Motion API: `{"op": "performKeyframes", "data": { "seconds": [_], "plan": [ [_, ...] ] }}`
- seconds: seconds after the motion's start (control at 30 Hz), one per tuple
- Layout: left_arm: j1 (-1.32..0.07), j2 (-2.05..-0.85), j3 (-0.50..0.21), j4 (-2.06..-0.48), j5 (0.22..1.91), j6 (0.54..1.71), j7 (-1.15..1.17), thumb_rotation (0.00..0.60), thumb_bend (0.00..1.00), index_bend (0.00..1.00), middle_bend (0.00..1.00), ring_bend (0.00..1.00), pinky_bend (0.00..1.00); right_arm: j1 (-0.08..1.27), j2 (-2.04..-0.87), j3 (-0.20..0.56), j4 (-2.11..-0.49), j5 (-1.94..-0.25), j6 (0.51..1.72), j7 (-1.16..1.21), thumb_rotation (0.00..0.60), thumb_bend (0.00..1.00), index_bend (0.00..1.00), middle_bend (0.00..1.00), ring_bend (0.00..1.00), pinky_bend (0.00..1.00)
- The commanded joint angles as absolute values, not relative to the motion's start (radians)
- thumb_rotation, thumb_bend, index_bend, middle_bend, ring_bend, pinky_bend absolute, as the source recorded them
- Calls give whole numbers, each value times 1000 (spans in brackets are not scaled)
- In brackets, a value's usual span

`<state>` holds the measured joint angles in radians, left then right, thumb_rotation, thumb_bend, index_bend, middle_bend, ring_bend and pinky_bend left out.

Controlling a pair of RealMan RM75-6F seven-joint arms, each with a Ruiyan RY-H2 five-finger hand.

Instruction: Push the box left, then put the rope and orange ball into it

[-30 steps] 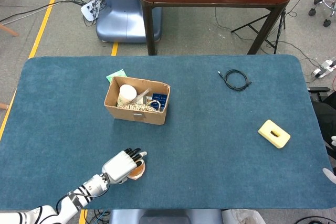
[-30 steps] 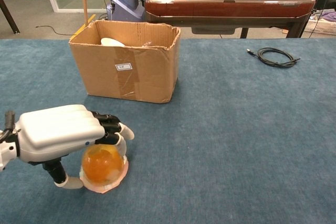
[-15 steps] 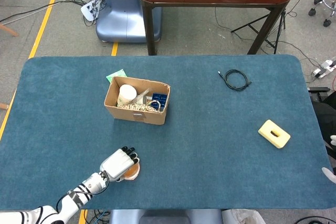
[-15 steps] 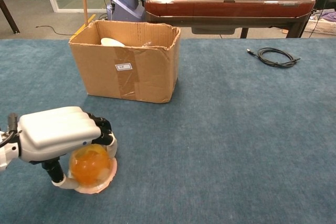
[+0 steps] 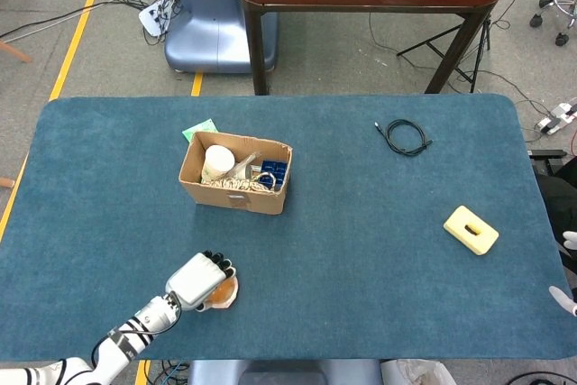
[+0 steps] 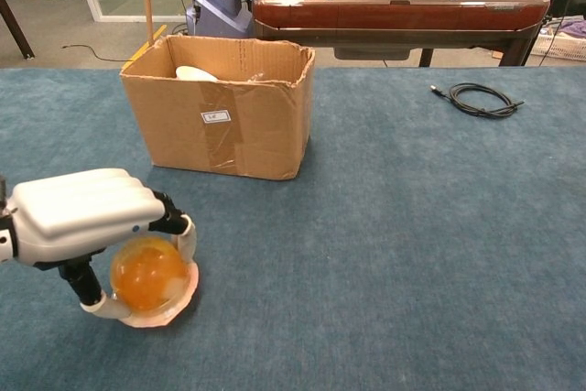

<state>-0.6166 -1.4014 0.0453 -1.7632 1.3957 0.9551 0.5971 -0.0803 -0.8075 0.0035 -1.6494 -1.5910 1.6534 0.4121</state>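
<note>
The cardboard box (image 5: 236,173) (image 6: 220,121) stands left of the table's middle. A beige rope (image 5: 236,184) lies coiled inside it. Near the front left edge my left hand (image 5: 196,279) (image 6: 78,222) grips the orange ball (image 5: 223,289) (image 6: 146,274) from above, its fingers curled around it low over the cloth. In the chest view a pale rim shows under the ball. Only white tips of my right hand (image 5: 564,295) show at the far right edge of the head view; how its fingers stand is hidden.
In the box are also a white cup (image 5: 217,162) and a blue item (image 5: 273,173). A green card (image 5: 200,129) lies behind the box. A black cable (image 5: 406,137) (image 6: 476,98) is at the back right, a yellow block (image 5: 470,229) at the right.
My left hand's fingers have curled tighter around the orange ball, and hand and ball have shifted a little to the left. The box has not moved.
</note>
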Motion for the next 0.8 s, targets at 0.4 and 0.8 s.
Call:
{"op": "performKeyframes", "data": {
  "seconds": [0.4, 0.8],
  "plan": [
    [-591, -1275, -80, -1900, 1434, 1159, 601, 600, 132, 650, 662, 350, 465, -72, -810, 4, -1662, -1593, 1634, 388, 600, 174, 262, 342, 170, 277],
    [-663, -1267, -260, -1992, 1285, 1192, 655, 600, 131, 647, 670, 359, 502, -58, -812, 7, -1678, -1585, 1605, 354, 600, 174, 263, 343, 171, 277]
  ]
}}
